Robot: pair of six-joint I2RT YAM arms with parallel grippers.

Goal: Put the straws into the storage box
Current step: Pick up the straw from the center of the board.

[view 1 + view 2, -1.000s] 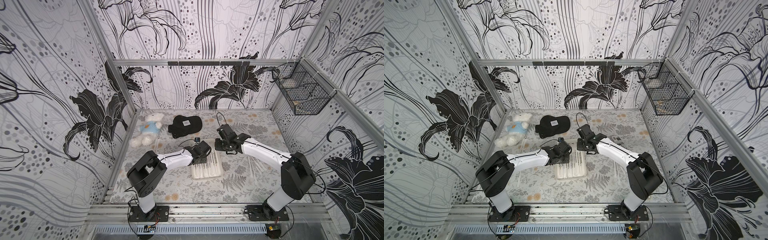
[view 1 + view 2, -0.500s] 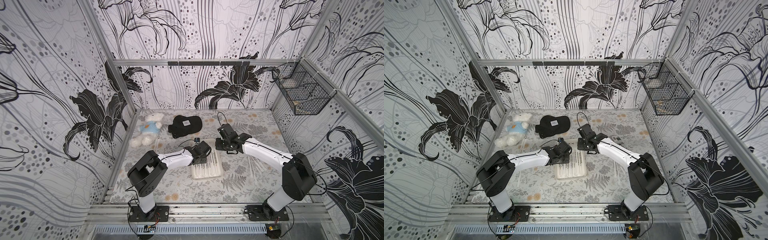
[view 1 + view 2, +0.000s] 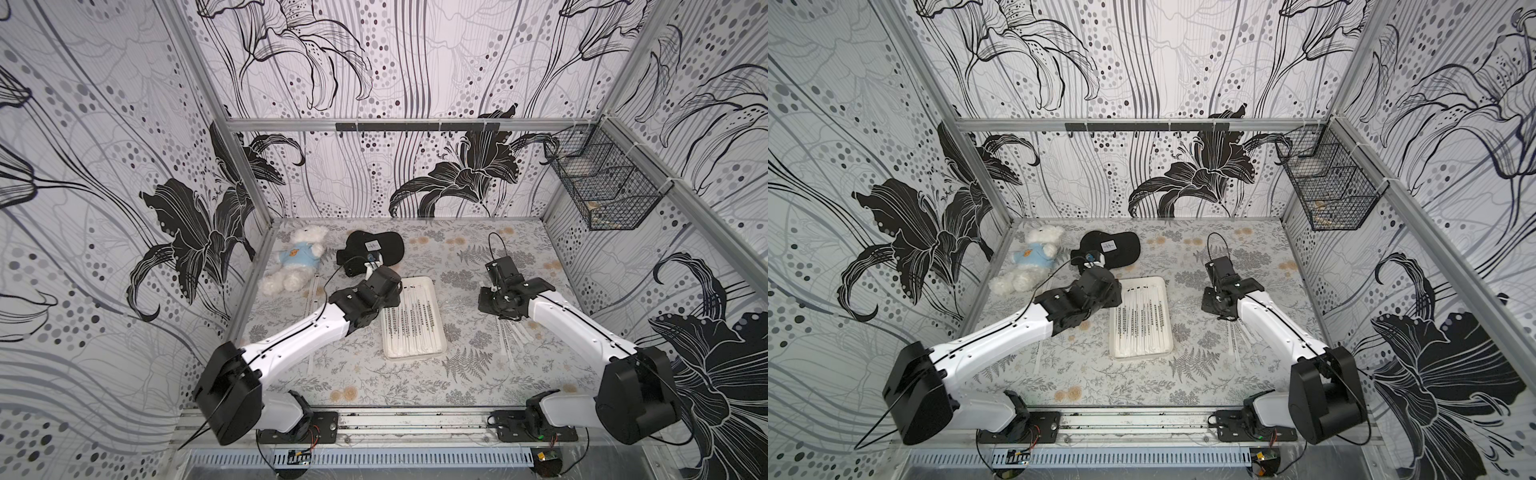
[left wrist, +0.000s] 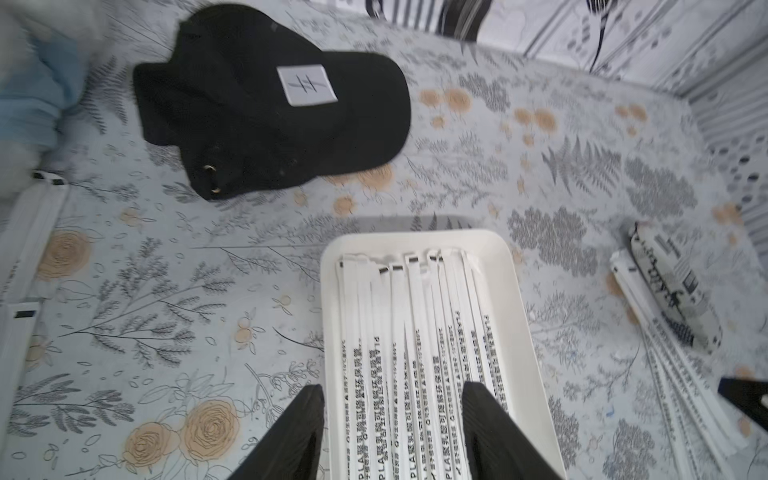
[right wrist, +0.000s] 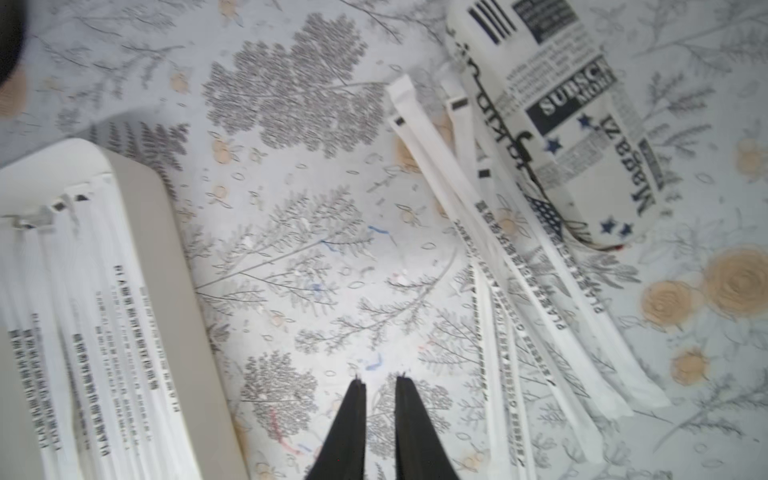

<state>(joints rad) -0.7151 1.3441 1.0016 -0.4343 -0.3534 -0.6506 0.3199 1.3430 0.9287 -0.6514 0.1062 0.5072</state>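
**Left jaws open over the box, right arm nearest to the loose pile**

The left gripper point(image 4: 392, 388) has its jaws well apart and nothing is between them. Directly under it lie the straws point(image 4: 415, 332) that are already in the box point(image 4: 415, 241), side by side along its length. I judge this to be the release step.

The right gripper point(image 5: 379, 379) has its jaws almost together, with only a thin gap, and it holds nothing. It hangs low over bare table point(image 5: 311, 249), between the box and a pile of loose straws point(image 5: 519, 270). These straws overlap in a fan, and their far ends touch the tube point(image 5: 561, 124).

In a top view the pile point(image 3: 510, 337) shows just beside the right forearm, on the side towards the box and a little nearer to the robot's base than the gripper. Its long axis runs from near to far, about parallel to the box. So a straw probably needs only a sideways shift to the left, with little turning.

The right arm is clearly the nearer one, because the left arm would have to reach across the box. A few more straws point(image 4: 29, 232) lie on the box's other side, near the left arm.

For the pick, the right jaws should open and then close across the thin width of one straw. Because the straws overlap, several may come up together
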